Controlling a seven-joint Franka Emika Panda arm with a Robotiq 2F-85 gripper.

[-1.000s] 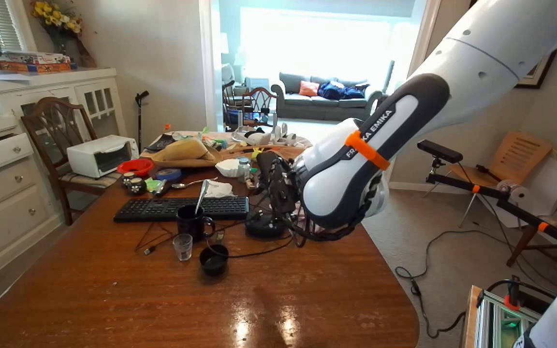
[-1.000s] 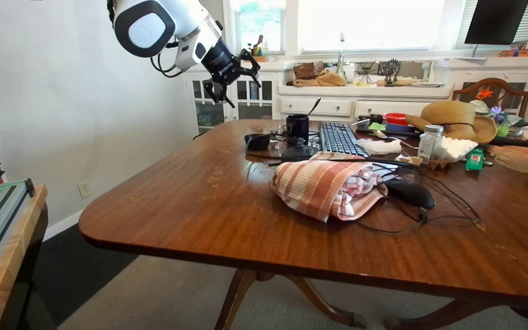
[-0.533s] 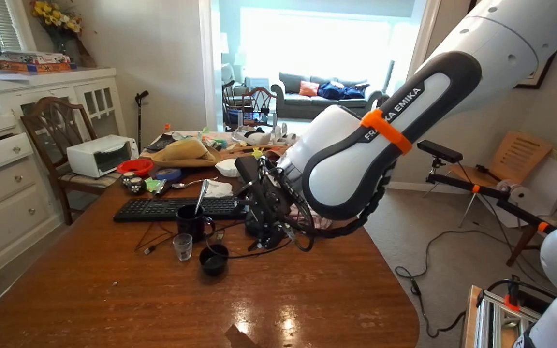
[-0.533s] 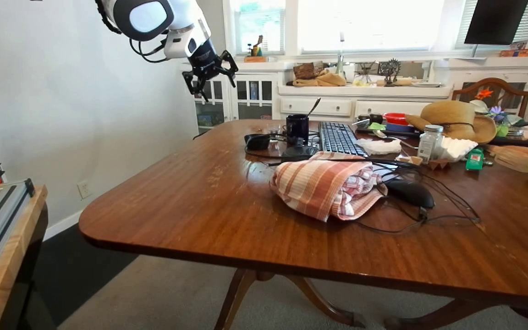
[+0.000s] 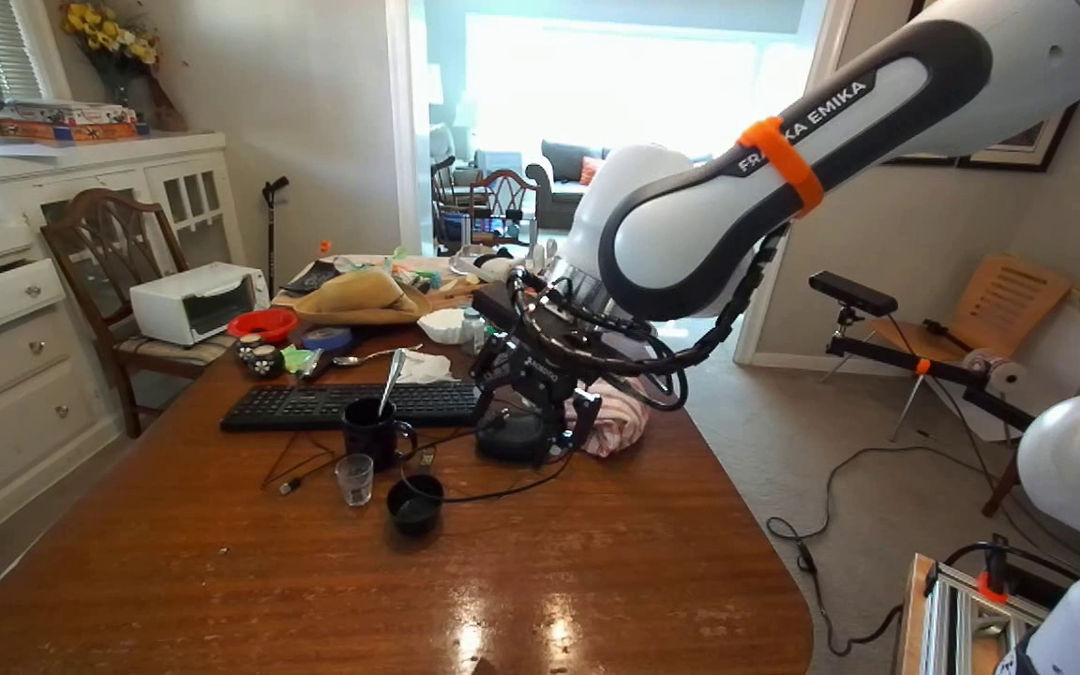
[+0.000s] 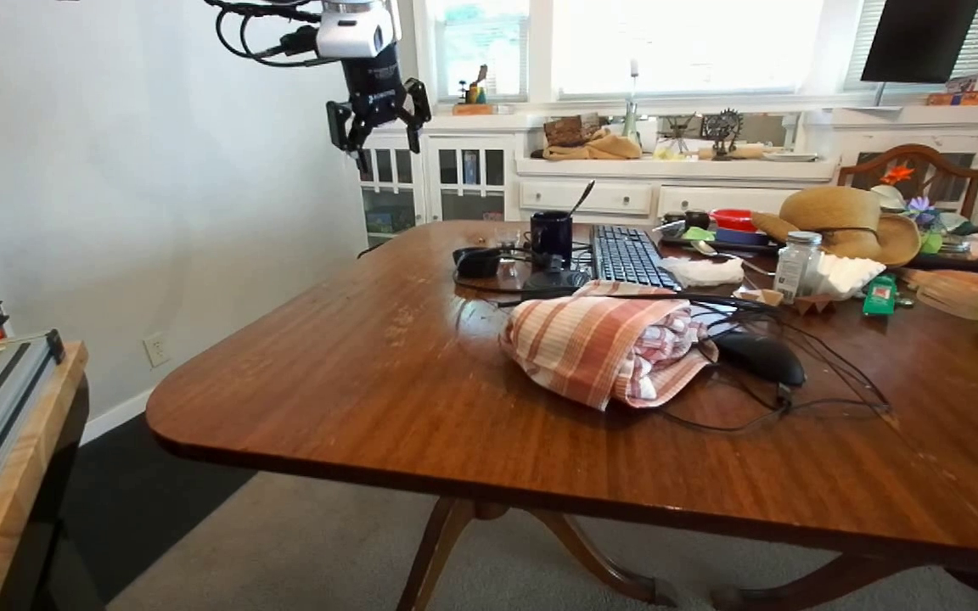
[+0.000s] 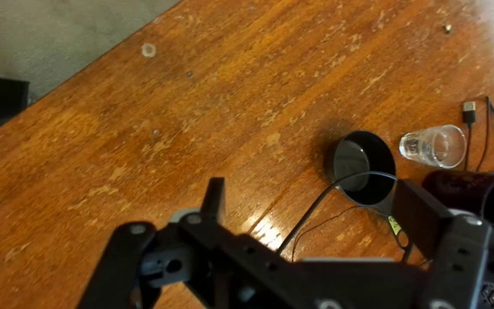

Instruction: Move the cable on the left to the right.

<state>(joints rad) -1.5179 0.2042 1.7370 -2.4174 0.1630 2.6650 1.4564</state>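
A thin black cable point(image 5: 484, 496) arcs across the wooden table and over the small black cup in an exterior view. It also shows in the wrist view point(image 7: 304, 218), between my fingers but below them. A thin cord with a USB plug point(image 7: 469, 113) lies by the glass; I cannot tell whether it is the same cable. More black cord point(image 6: 642, 295) lies across the striped towel. My gripper point(image 6: 388, 153) is open and empty, high above the table and pointing down. It shows also in an exterior view point(image 5: 519, 431) and in the wrist view point(image 7: 309, 193).
A small black cup point(image 5: 414, 511), a clear glass point(image 5: 354, 480) and a dark mug point(image 5: 371, 439) with a spoon stand close together. A keyboard point(image 5: 287, 408) lies behind them. A striped towel point(image 6: 574, 348) and a black mouse point(image 6: 756, 356) lie nearby.
My gripper has turned from tilted to pointing nearly straight down and has shifted, to the left in an exterior view. It stays open. The things on the table have not moved.
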